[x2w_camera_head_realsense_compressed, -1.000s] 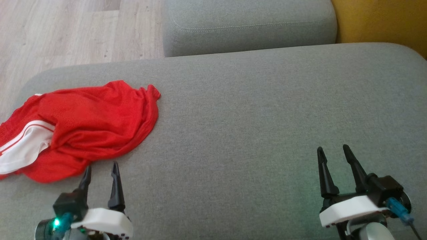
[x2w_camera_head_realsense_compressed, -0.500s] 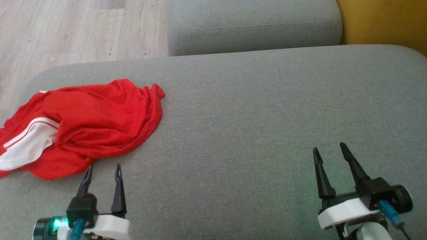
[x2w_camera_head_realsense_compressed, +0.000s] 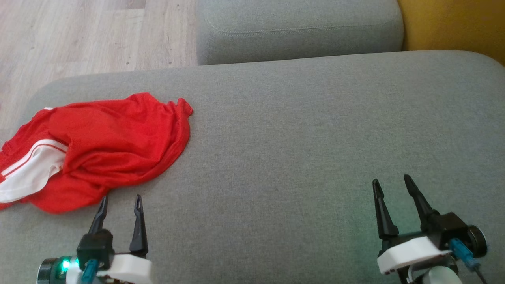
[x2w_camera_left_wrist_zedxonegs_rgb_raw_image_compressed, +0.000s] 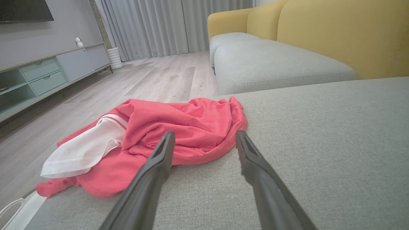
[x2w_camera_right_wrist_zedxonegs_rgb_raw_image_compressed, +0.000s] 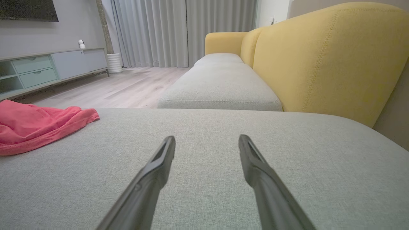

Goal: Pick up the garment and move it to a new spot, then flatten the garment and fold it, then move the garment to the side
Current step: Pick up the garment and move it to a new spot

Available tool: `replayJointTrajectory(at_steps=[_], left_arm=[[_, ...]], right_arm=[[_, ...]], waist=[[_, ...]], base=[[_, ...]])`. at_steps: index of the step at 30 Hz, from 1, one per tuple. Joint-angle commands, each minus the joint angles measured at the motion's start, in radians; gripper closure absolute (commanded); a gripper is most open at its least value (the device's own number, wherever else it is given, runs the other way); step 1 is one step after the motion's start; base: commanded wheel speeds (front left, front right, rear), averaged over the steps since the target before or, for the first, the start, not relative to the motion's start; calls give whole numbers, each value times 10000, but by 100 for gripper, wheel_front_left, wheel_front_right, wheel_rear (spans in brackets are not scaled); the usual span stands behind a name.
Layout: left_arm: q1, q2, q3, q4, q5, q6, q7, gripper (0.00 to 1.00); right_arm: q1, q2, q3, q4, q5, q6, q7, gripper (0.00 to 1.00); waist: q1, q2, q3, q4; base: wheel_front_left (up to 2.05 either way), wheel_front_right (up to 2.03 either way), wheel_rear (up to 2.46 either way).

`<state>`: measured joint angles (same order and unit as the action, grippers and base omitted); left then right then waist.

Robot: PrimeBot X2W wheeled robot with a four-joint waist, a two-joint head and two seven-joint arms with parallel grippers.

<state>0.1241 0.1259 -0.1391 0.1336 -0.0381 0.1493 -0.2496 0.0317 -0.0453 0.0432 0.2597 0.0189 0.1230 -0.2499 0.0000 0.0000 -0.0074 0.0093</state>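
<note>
Head view: garment (x2w_camera_head_realsense_compressed: 110, 146) at cushion's (x2w_camera_head_realsense_compressed: 296, 138) left edge, just past left gripper's (x2w_camera_head_realsense_compressed: 121, 198) 2 parted fingers (x2w_camera_head_realsense_compressed: 138, 225) (right gripper's (x2w_camera_head_realsense_compressed: 391, 179) parted too), long axis slanting far-right.

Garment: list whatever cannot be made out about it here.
- Head view: the garment runs off the left edge.
- Left wrist view: a finger of the left gripper covers some near hem.
- Right wrist view: the left edge cuts off most of it.
- Every view: bunched folds hide its shape.

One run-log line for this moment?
crumpled red mesh garment: on grey fabric cushion | left end effector: open, near it | right end effector: open
</note>
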Motion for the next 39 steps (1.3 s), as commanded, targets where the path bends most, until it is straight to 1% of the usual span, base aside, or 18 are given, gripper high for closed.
replayJointTrajectory(at_steps=[1, 8, 14, 18, 25, 29, 34, 39], left_arm=[[-322, 73, 443, -287, -23, -21, -122, 0], [-328, 27, 486, -282, 7, -77, -122, 0], [-397, -1, 481, -256, 50, -149, -122, 0], [-412, 6, 521, -198, 40, -192, -122, 0], [-272, -49, 623, -117, -34, -218, -122, 0], [-79, -93, 751, -149, -110, -205, -122, 0], [-129, -163, 902, -310, -343, -411, -122, 0], [-1025, -221, 1093, -497, -814, -787, -122, 0]], right_arm=[[-381, -50, 178, -244, 53, 77, -118, 0], [-412, -49, 164, -108, 112, 77, -118, 0], [-396, -49, 198, -78, 96, 77, -118, 0], [-321, -49, 254, -96, 136, 77, -118, 0], [-277, -49, 525, -39, 179, 77, -118, 0], [-348, -49, 830, 44, 232, 77, -118, 0], [-542, -49, 1022, 42, 176, 77, -118, 0], [-915, -198, 1153, -58, 93, 77, -118, 0]], waist=[[0, 0, 0, -2], [0, 0, -3, 20], [0, 0, 12, 322], [0, 0, -13, 918], [0, 0, -89, 2356], [0, 0, -112, 2812], [0, 0, 205, 2909], [0, 0, 962, 2652]], base=[[0, 0, 0], [0, 0, 0], [0, 0, 0], [0, 0, 0], [0, 0, 0], [0, 0, 0], [0, 0, 0], [0, 0, 0]])
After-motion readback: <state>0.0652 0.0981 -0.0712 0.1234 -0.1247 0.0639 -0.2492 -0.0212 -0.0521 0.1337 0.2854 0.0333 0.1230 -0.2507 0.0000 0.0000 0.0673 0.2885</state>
